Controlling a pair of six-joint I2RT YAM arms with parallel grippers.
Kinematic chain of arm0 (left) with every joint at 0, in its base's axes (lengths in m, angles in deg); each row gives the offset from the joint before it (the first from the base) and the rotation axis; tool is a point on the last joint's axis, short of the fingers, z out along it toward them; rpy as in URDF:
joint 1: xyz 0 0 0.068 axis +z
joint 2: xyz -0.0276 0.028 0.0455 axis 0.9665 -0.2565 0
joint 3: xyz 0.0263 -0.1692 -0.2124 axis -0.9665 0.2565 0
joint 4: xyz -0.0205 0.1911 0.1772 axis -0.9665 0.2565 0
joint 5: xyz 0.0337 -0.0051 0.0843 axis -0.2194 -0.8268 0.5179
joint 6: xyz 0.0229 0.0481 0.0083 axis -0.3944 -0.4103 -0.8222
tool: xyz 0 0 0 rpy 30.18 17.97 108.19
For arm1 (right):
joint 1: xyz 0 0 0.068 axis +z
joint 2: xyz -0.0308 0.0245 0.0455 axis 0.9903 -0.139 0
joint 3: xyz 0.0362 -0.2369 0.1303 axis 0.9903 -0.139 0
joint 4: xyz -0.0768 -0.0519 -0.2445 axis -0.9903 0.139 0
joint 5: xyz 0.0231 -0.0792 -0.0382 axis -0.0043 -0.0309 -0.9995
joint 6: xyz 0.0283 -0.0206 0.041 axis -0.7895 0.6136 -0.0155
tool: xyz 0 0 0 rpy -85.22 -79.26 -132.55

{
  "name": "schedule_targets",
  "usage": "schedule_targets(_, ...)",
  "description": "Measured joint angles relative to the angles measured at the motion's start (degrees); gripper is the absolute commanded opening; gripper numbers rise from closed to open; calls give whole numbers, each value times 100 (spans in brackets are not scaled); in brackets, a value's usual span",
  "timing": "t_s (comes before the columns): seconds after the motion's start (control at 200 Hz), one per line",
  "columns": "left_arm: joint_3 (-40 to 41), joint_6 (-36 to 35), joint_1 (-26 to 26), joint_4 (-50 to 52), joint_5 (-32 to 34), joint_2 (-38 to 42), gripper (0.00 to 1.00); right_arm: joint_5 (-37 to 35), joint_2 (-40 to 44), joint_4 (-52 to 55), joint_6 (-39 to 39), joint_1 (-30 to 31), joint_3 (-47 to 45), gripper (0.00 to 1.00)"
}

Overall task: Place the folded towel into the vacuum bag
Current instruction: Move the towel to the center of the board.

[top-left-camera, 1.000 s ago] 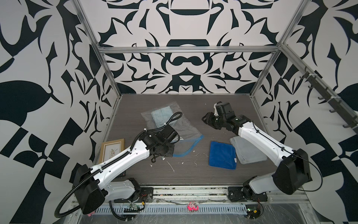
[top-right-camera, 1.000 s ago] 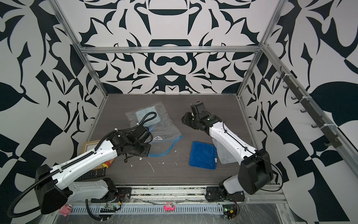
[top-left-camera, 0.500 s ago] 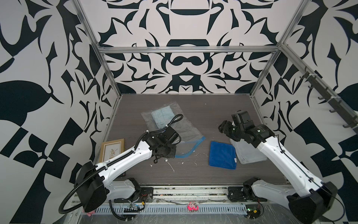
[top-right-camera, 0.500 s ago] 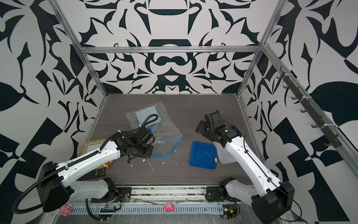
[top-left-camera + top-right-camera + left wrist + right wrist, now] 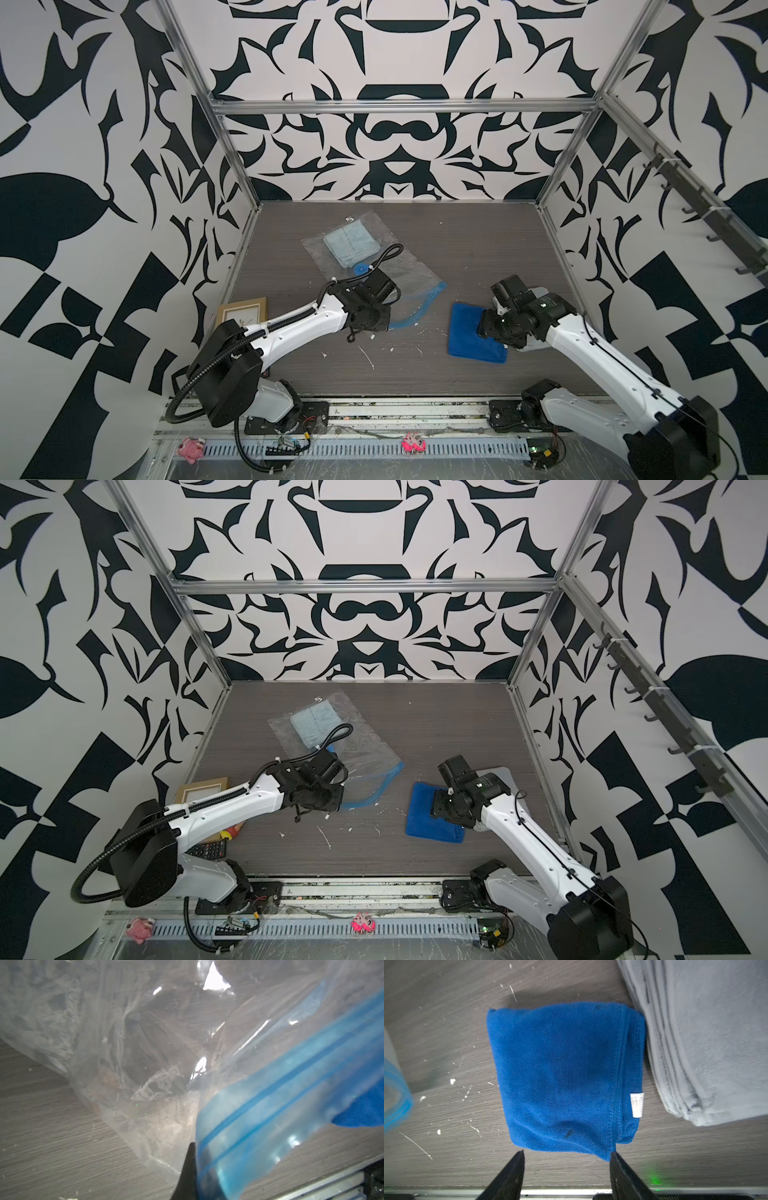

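Observation:
The folded towel (image 5: pixel 469 332) (image 5: pixel 424 816) (image 5: pixel 562 1076) is deep blue and lies flat on the dark table at the front right. My right gripper (image 5: pixel 566 1153) hovers open over its near edge, one finger (image 5: pixel 618 1169) by the towel's corner, with nothing held. The vacuum bag (image 5: pixel 403 268) (image 5: pixel 370 746) (image 5: pixel 128 1047) lies clear and crinkled at centre left, with a pale blue cloth (image 5: pixel 351 244) inside its far end. My left gripper (image 5: pixel 197 1159) is shut on the bag's blue zip strip (image 5: pixel 291 1088) (image 5: pixel 417 313) and holds that end up off the table.
A grey folded cloth (image 5: pixel 706 1043) lies right beside the blue towel, mostly under my right arm in both top views. A picture frame (image 5: pixel 243 311) and a calculator (image 5: pixel 208 849) sit at the front left. White crumbs (image 5: pixel 368 357) dot the table. Patterned walls close three sides.
My right arm has swung from the middle of the table toward the front right and now hangs over the blue towel, jaws apart. My left gripper has kept its hold on the bag's zip strip.

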Motion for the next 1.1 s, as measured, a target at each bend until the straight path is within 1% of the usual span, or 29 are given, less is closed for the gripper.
schedule_targets(0.26, -92, -28, 313, -205, 2, -28, 0, 168, -1099, -1073, 24, 262, -254, 66)
schedule_targets(0.43, -85, -92, 575, -203, -2, 37, 0, 125, -1733, -1690, -59, 573, -295, 67)
schedule_targets(0.585, -81, -160, 737, -201, -2, 131, 0, -114, -2162, -1685, -291, 927, 9, 67)
schedule_targets(0.695, -81, -197, 785, -195, -7, 131, 0, -105, -2538, -1937, -452, 1200, 354, 68)
schedule_targets(0.79, -81, -219, 798, -192, -31, 131, 0, 13, -2771, -2262, -575, 1327, 588, 72)
schedule_targets(0.96, -81, -289, 813, -195, -74, 131, 0, 94, -2747, -2400, -643, 1364, 782, 79)
schedule_targets(1.015, -81, -306, 815, -192, -87, 131, 0, 31, -2540, -2288, -638, 1364, 791, 82)
schedule_targets(1.05, -81, -313, 815, -192, -94, 131, 0, -26, -2343, -2188, -621, 1357, 791, 87)
schedule_targets(1.1, -81, -330, 820, -195, -107, 131, 0, -107, -2017, -2011, -535, 1318, 791, 90)
